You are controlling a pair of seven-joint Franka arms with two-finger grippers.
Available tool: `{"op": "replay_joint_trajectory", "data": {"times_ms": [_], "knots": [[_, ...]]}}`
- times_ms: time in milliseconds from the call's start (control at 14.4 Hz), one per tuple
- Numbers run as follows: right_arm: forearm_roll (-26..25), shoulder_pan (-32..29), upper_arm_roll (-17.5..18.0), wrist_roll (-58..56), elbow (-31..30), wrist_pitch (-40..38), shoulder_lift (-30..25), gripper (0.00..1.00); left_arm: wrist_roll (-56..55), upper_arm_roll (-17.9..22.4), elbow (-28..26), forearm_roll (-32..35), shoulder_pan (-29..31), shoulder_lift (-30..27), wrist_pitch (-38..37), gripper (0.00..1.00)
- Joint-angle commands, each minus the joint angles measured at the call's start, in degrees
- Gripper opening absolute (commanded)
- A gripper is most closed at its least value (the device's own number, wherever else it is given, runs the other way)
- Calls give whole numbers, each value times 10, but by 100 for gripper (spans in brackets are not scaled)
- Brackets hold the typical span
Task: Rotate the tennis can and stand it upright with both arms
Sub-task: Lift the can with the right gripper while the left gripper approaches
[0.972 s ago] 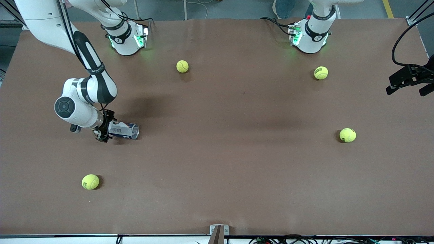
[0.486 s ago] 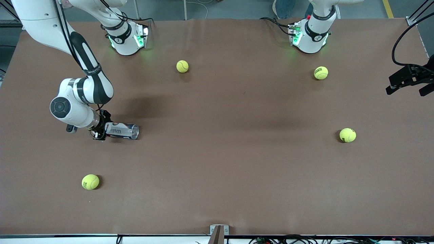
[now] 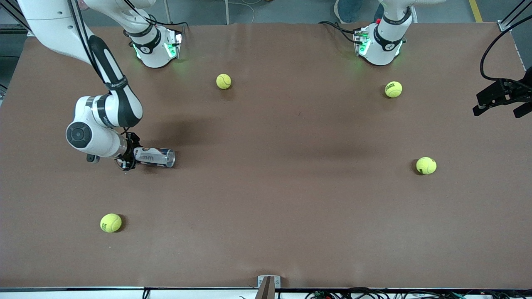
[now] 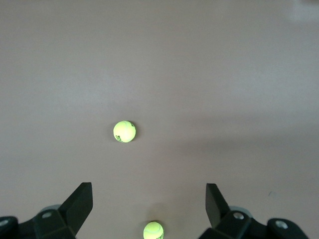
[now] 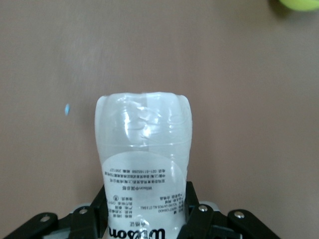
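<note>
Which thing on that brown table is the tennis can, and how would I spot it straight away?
Find the brown table, then go toward the right arm's end, where the right gripper is shut on one end of something lying on its side. That is the tennis can: a clear tube with a white and navy label. Everything else lying loose on the table is a round yellow-green ball.

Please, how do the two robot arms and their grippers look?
Both arms are white with black joint bands and round grey-black caps; green lights glow at the bases. Black cables run along the right arm. The right gripper and left gripper are small, black, two-fingered.
</note>
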Motion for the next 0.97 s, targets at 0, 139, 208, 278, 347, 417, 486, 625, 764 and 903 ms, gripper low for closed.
{"op": "replay_joint_trajectory", "data": {"times_ms": [0, 139, 208, 278, 347, 417, 486, 625, 764, 903], "knots": [[38, 56, 1, 41, 57, -87, -28, 60, 2, 0, -4, 1, -1, -6, 2, 100], [59, 97, 1, 86, 98, -117, -27, 60, 2, 0, -4, 1, -1, -6, 2, 100], [60, 132, 0, 112, 115, -120, -25, 61, 2, 0, -4, 1, -1, -6, 2, 100], [61, 164, 0, 126, 129, -118, -23, 61, 2, 0, -4, 1, -1, -6, 2, 100], [62, 184, 1, 134, 144, -115, -21, 61, 2, 0, -4, 1, -1, -6, 2, 100], [64, 212, 1, 135, 161, -114, -17, 61, 2, 0, -4, 1, -1, -6, 2, 100], [70, 246, 0, 138, 183, -111, -3, 61, 2, 0, -4, 1, -1, -6, 2, 100], [70, 302, -1, 143, 249, -110, 47, 61, 2, 0, -4, 1, -1, -6, 2, 100], [58, 347, -2, 191, 314, -110, 100, 62, 2, 0, -4, 1, -1, -6, 2, 100], [39, 378, -4, 235, 387, -110, 158, 63, 4, -2, -4, 1, -2, -5, 2, 100]]}}
